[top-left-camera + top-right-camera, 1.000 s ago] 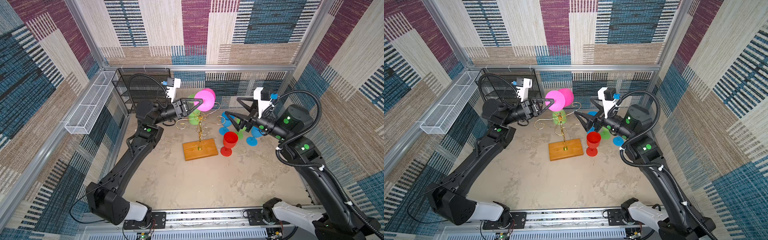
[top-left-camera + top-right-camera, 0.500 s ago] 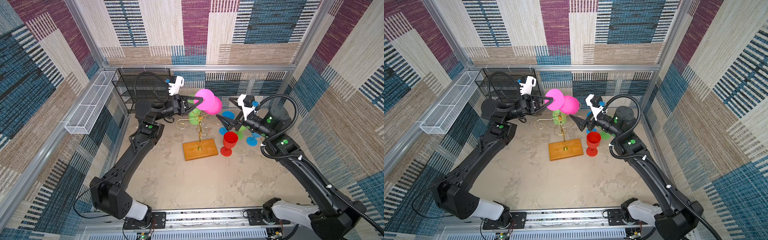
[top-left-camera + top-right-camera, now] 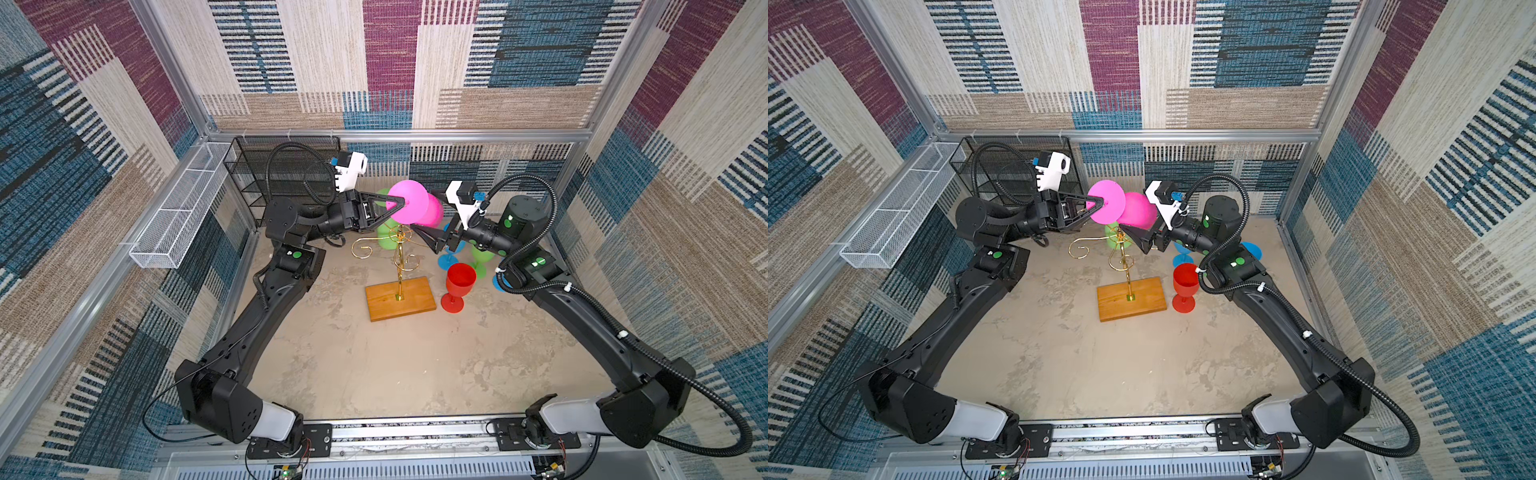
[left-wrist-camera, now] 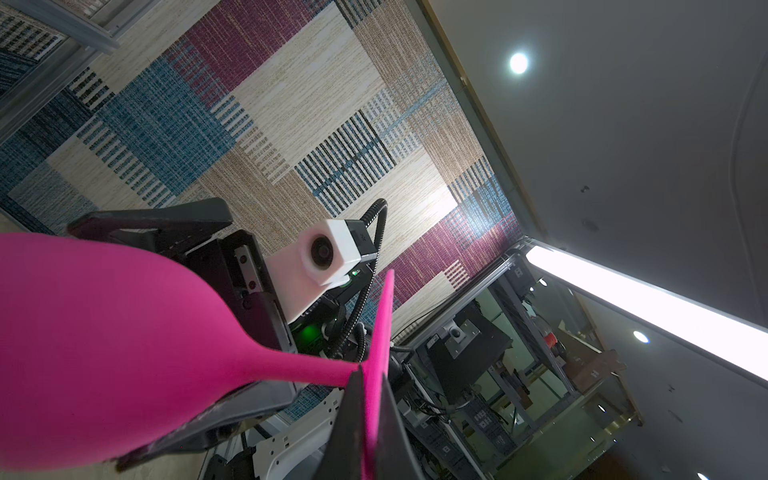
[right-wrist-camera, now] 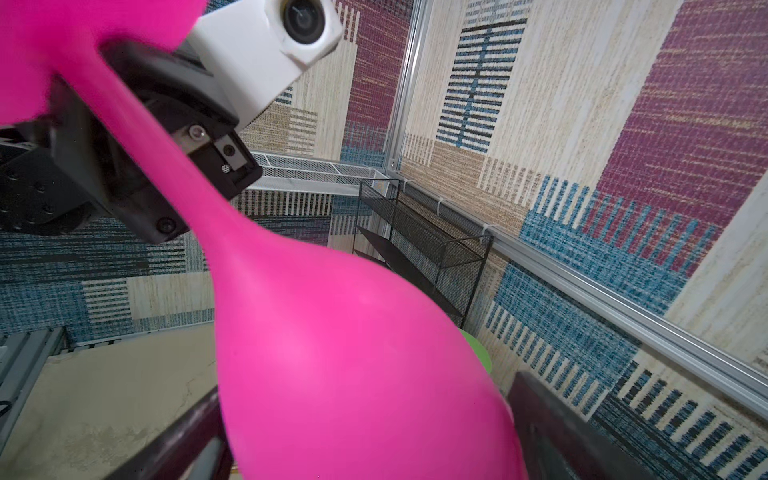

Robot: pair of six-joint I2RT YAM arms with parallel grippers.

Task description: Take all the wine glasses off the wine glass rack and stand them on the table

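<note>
Wine glass (image 3: 417, 203) hovers near rack (image 3: 401, 297), left gripper (image 3: 402, 202) clamped on its foot, right gripper (image 3: 424, 210) spread around its bowl.

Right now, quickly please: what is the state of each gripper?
Left gripper: closed, holding the pink wine glass by its foot.
Right gripper: open, jaws on both sides of the glass bowl.

Bright, even light, soft shadows; top views bend at edges. Ceiling lamp (image 4: 518, 63) glares; near pink glass (image 5: 353, 353) blurs.
</note>
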